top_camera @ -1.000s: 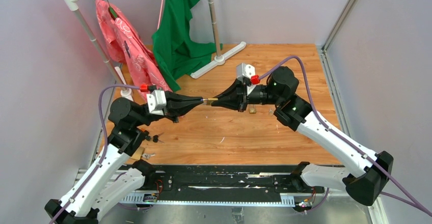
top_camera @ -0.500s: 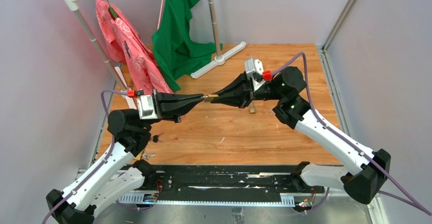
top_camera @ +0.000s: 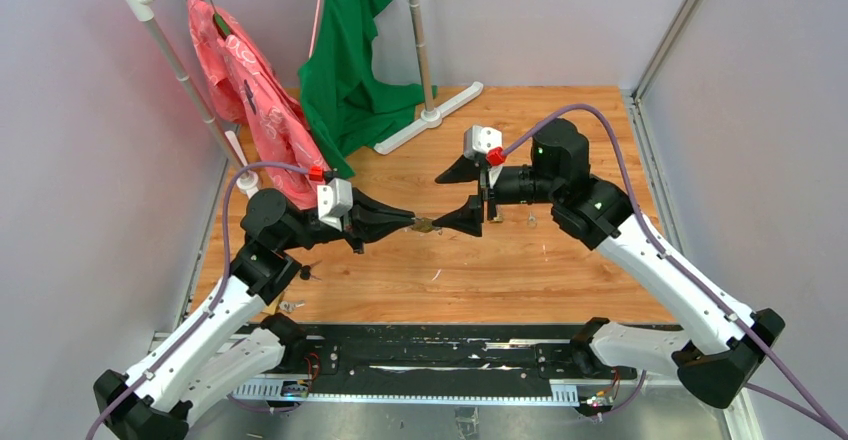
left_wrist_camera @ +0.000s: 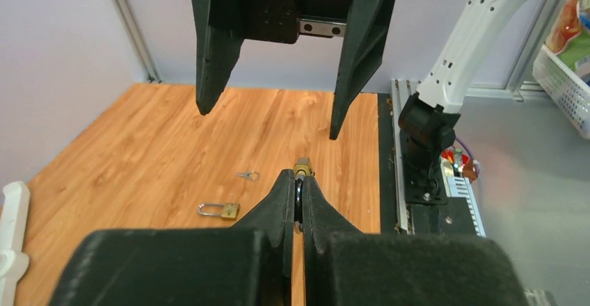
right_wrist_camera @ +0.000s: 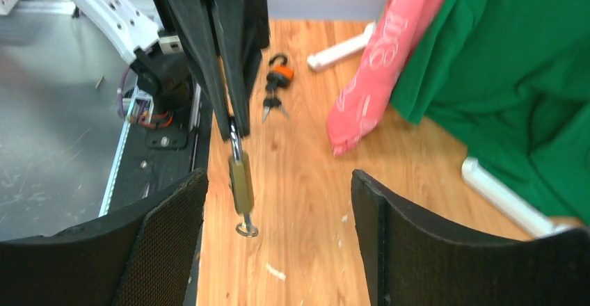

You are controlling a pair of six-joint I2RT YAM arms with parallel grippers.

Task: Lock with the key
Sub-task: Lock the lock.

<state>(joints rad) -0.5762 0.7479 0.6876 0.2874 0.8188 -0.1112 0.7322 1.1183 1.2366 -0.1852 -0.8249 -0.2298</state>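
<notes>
The left gripper (top_camera: 408, 224) is clamped on the steel shackle of a small brass padlock (right_wrist_camera: 241, 175), so the lock is held in the air over the wooden table top (top_camera: 560, 260), about in the middle between the two arms. In the right wrist view the padlock's long axis goes straight away from the left fingertips (right_wrist_camera: 233, 115): the shackle is at the fingertips, the brass body points out toward the right gripper, and a small silver key (right_wrist_camera: 246, 228) sticks out of the far end of the body, on the same line. In the top view this axis lies nearly level, from left to right.

The right gripper (top_camera: 452, 195) has its two black fingers wide apart and holds nothing. The padlock is in front of the gap between them, just beside the nearer fingertip.

On the table lie a second brass padlock (left_wrist_camera: 221, 211) and a loose small key (left_wrist_camera: 247, 175) near it. An orange padlock with keys (right_wrist_camera: 277, 87) lies near the pink garment (top_camera: 255, 90). A green garment (top_camera: 345, 60) hangs on the white rack (top_camera: 150, 10).
</notes>
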